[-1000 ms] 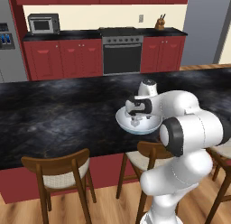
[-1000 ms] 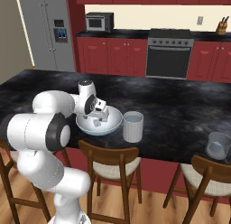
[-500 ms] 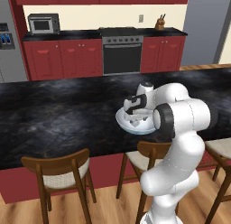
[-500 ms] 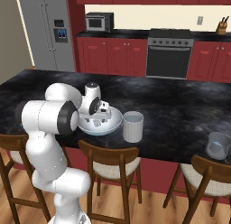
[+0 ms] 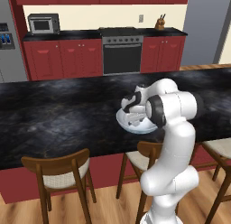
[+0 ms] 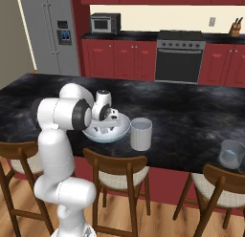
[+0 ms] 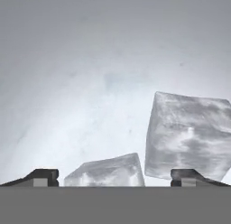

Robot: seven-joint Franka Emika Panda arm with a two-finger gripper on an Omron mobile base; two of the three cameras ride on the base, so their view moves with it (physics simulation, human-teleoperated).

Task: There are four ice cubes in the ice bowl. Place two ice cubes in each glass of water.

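Hand (image 7: 114, 178) is down inside the ice bowl (image 6: 106, 132), fingers spread wide, nothing pinched. Hand view: two ice cubes (image 7: 188, 134) against the bowl's pale inner wall. The smaller cube (image 7: 107, 171) lies between the two fingertips (image 7: 43, 177), not touching either as far as I can tell. The larger cube sits just behind the right-side tip, tilted on a corner.

Ice bowl stands on the black counter (image 6: 191, 116) near its front edge, the side with the stools (image 6: 117, 179). In the left base view the bowl (image 5: 135, 123) is partly covered by the arm's wrist and elbow; hand (image 5: 131, 111) is dipped over the rim.

One glass of water (image 6: 141, 134) stands upright just beside the bowl, on its right in the right base view, close but apart from the rim. Second glass (image 6: 231, 154) stands well apart, further along the same front edge toward the counter's right end. Water in both glasses.
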